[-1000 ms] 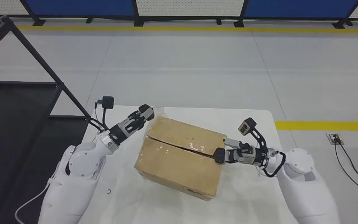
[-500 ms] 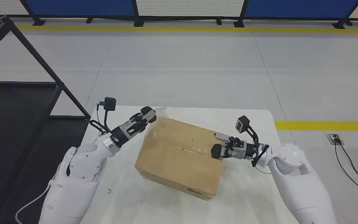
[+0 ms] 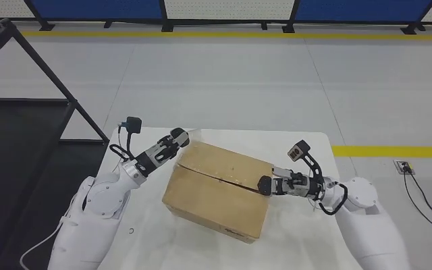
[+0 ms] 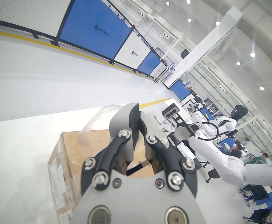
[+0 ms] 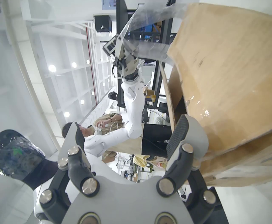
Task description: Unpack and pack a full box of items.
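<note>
The tape (image 5: 153,51) is being held in the closed jaws of the left gripper (image 3: 179,137), best drawn low and slowly, the box (image 3: 216,196) being braced by the right gripper (image 3: 264,185), jaws parted.

Logo print on blue panel (image 4: 85,31).

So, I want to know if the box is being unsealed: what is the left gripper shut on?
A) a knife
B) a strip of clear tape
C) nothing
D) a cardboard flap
B: the left gripper is pinched shut on a strip of clear tape, which runs from its fingers to the top corner of the box.
</note>
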`<state>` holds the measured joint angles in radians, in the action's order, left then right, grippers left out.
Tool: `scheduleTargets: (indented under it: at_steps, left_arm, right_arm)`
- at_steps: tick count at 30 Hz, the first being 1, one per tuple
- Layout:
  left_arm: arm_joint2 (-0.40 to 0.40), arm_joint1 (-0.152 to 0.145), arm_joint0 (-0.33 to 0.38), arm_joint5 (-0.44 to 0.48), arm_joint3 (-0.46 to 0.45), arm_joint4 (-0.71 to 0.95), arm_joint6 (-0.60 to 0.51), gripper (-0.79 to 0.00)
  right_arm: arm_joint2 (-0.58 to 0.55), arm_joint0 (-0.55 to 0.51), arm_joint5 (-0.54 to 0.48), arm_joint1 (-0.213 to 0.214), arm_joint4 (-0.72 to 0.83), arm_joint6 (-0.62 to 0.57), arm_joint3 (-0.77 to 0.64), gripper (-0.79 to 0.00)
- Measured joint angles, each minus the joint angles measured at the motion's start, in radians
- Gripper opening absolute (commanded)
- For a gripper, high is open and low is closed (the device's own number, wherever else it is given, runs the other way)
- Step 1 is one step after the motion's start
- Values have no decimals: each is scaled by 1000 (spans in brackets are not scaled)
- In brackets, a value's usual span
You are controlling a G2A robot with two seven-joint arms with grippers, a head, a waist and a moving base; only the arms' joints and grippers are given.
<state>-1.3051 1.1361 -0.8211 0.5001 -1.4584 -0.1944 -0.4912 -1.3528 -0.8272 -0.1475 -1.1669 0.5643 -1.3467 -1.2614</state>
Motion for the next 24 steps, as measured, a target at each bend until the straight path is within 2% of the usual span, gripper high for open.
scheduleTargets:
  at_steps: [10, 24]
  left_arm:
    - [13, 1, 11, 5, 11, 3, -4, -785]
    - [24, 1, 14, 8, 2, -4, -13, -785]
  right_arm:
    - [-56, -105, 26, 17, 50, 68, -106, 0]
    - [-8, -99, 83, 29, -88, 122, -111, 0]
